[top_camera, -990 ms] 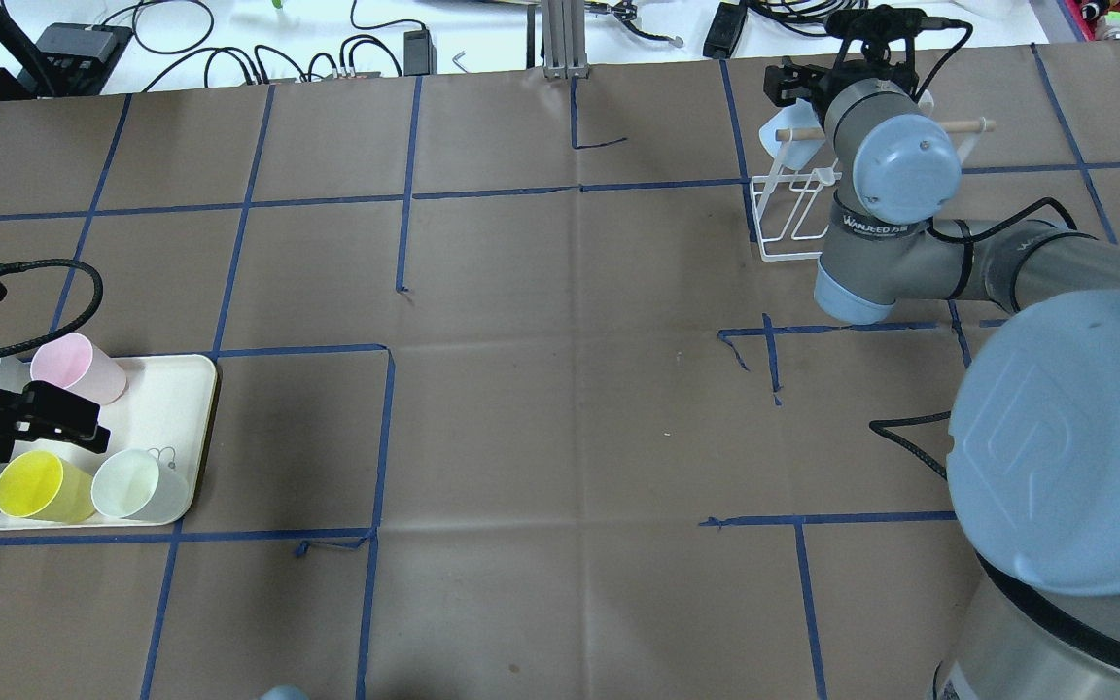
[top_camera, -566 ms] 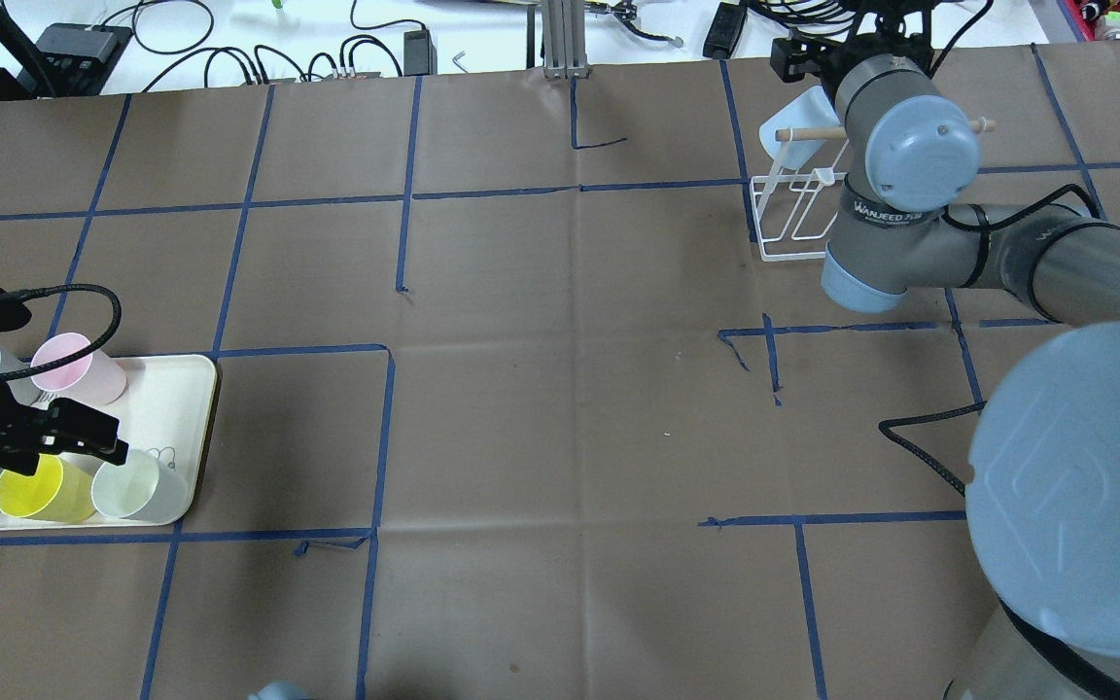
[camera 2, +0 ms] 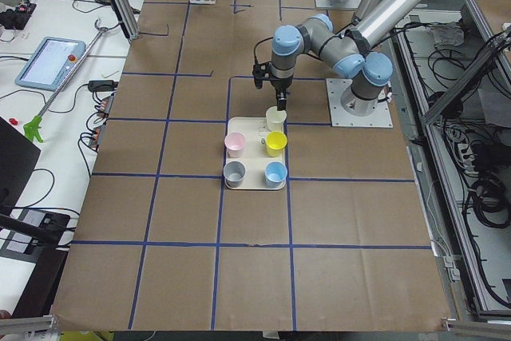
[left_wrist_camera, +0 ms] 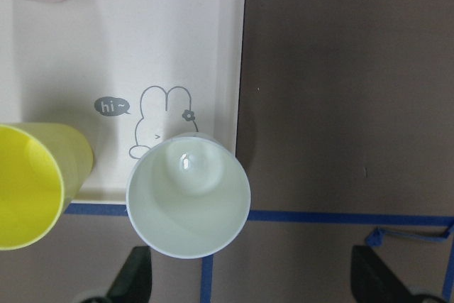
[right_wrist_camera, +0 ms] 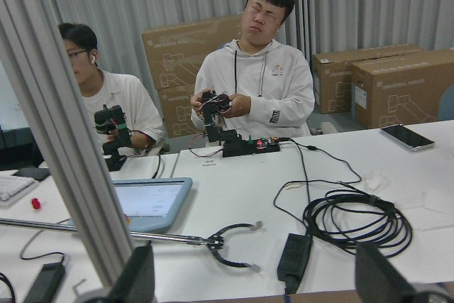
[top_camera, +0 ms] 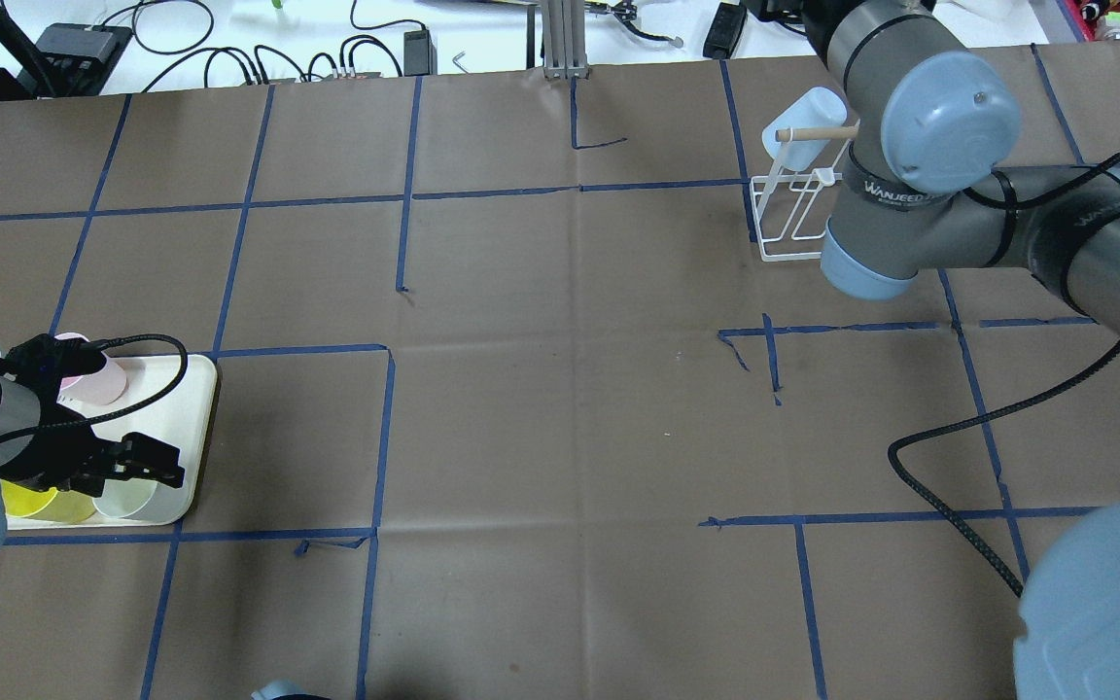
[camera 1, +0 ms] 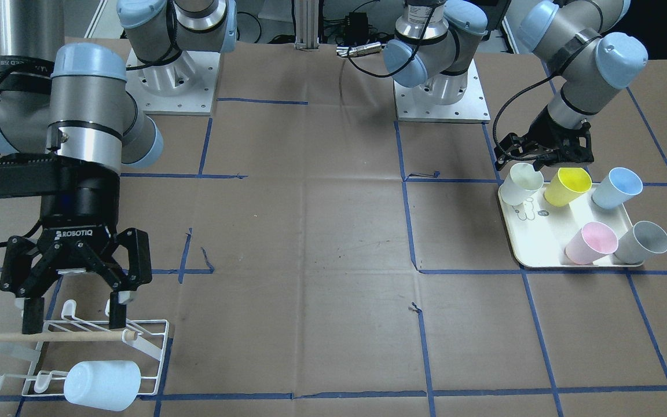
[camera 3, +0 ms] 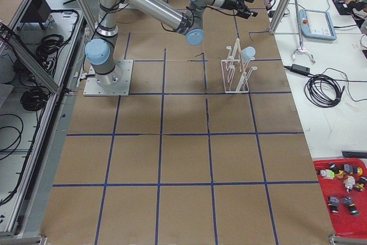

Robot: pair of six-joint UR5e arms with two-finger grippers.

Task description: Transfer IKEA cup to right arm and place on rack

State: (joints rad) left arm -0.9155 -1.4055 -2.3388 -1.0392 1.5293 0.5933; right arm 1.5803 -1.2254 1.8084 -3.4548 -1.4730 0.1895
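At a corner of the cream tray [left_wrist_camera: 177, 47] the pale green cup [left_wrist_camera: 188, 200] stands upright, mouth up: probably light, stiff plastic, smooth and slippery, best pinched over the rim wall. Above it the left gripper [left_wrist_camera: 255, 280] hovers, spread wide; the right gripper [camera 1: 74, 317] hangs spread and empty over the rack [camera 1: 154, 347].

The left gripper [camera 1: 545, 155] has come straight down toward the pale green cup [camera 1: 521, 182]. The right gripper [camera 1: 74, 318] has drawn up and away from the rack [camera 1: 79, 334].
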